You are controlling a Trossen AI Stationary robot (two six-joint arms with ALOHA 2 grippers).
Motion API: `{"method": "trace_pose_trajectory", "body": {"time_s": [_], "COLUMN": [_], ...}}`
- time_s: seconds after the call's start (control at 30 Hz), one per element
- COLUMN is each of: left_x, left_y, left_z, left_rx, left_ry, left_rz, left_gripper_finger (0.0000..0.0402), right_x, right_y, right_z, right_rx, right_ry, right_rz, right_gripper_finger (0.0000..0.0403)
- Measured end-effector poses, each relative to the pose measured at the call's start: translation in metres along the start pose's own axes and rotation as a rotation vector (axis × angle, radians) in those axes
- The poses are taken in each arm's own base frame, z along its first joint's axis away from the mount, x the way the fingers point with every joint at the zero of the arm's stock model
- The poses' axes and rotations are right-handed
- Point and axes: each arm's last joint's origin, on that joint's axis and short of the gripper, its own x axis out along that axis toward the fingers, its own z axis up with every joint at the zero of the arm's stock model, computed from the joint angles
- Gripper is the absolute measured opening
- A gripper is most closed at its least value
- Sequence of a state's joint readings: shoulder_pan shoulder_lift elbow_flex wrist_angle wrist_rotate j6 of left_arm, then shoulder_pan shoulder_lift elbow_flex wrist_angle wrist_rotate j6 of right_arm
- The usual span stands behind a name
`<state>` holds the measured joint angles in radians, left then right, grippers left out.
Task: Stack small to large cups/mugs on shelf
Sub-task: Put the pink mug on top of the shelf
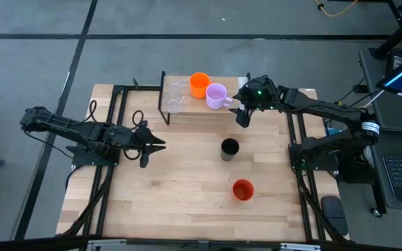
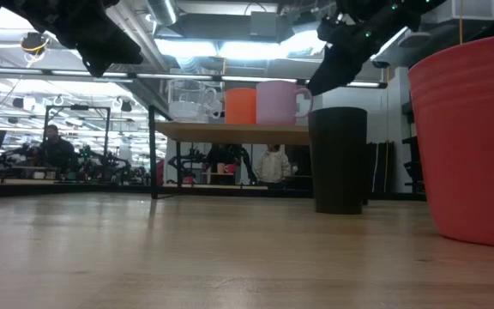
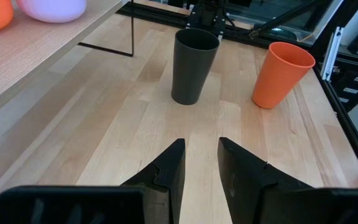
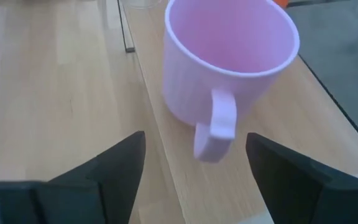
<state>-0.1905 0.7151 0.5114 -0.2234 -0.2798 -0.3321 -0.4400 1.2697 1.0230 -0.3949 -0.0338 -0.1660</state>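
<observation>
While right gripper (image 4: 191, 168) jaws gape by lilac mug (image 4: 229, 59) on shelf (image 1: 187, 115), we risk clipping its handle; left gripper (image 3: 201, 165) jaws part-open, empty.

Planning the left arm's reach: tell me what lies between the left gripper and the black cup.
Nothing: in the left wrist view, only bare tabletop runs from the left gripper to the black cup.

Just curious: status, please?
Right end effector open beside lilac mug on shelf. Left end effector idle. Black cup, red cup on table.
</observation>
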Motion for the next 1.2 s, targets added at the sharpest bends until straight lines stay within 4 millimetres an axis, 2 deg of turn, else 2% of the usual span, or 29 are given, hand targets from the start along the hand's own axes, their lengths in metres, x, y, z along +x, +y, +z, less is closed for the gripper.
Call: {"method": "trace_pose_trajectory", "body": {"time_s": [0.13, 0.4, 0.73, 0.87, 1.2], "left_x": [0.0, 0.0, 0.0, 0.0, 0.0], "left_y": [0.0, 0.0, 0.0, 0.0, 0.0], "left_z": [0.0, 0.0, 0.0, 0.0, 0.0], "left_rx": [-0.001, -0.007, -0.007, -0.007, -0.007], "left_ry": [0.0, 0.0, 0.0, -0.001, 0.0], "left_rz": [0.0, 0.0, 0.0, 0.0, 0.0], "left_gripper_finger": [0.0089, 0.0089, 0.0089, 0.0089, 0.0089], "right_x": [0.005, 0.005, 0.018, 0.019, 0.019], "right_y": [0.0, -0.004, -0.005, -0.006, -0.006], "right_z": [-0.006, -0.002, -0.004, -0.004, -0.004], "right_rx": [-0.012, -0.039, -0.042, -0.041, -0.04], "right_ry": [-0.003, -0.047, -0.026, -0.027, -0.026], "right_rz": [-0.024, -0.052, -0.061, -0.068, -0.068], "right_gripper_finger": [0.0271, 0.0263, 0.0259, 0.0234, 0.0139]}}
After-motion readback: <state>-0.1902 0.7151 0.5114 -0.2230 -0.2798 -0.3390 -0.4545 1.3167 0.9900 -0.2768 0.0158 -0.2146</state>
